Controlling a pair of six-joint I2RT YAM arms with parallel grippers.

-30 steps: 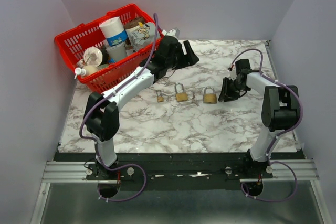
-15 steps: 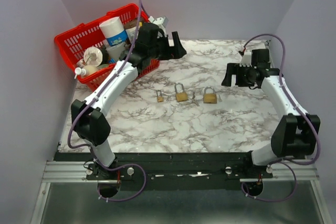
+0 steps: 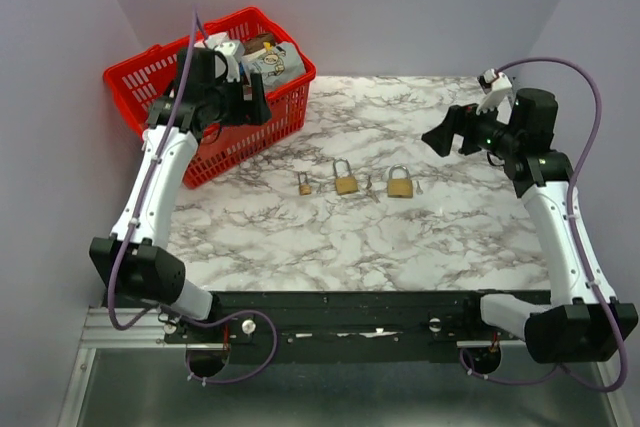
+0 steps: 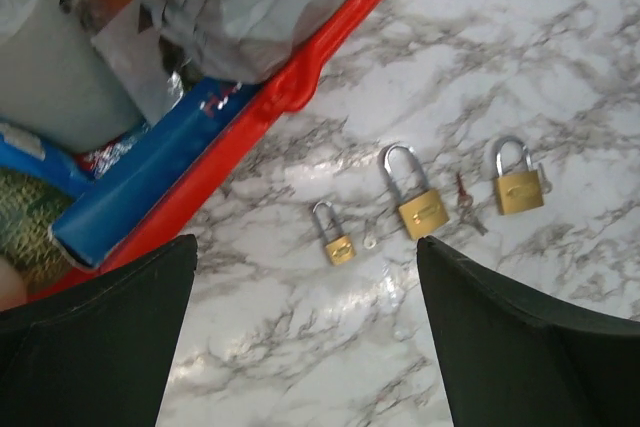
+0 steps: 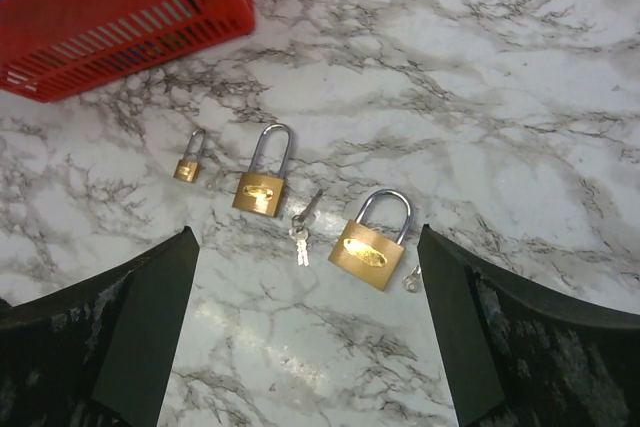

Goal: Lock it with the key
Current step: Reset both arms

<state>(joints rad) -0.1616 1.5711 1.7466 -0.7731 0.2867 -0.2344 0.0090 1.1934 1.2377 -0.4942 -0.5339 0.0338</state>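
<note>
Three brass padlocks lie in a row on the marble table: a small one (image 3: 304, 185), a medium one (image 3: 346, 180) and a large one (image 3: 399, 184), all with shackles up. A key bunch (image 3: 369, 187) lies between the medium and large locks, and a single small key (image 5: 411, 280) lies right of the large lock (image 5: 373, 244). My left gripper (image 3: 255, 105) hangs open and empty above the basket's front wall, well left of the locks. My right gripper (image 3: 452, 132) hovers open and empty, raised to the right of the large lock.
A red plastic basket (image 3: 150, 72) full of packets and rolls stands at the back left; its rim (image 4: 330, 57) runs close to the small lock (image 4: 334, 237). Grey walls close in the table on three sides.
Both arms have pulled up and away from the locks, the left one leftward over the basket, the right one to the right. Both jaws have spread wide. The locks and keys have not moved.
</note>
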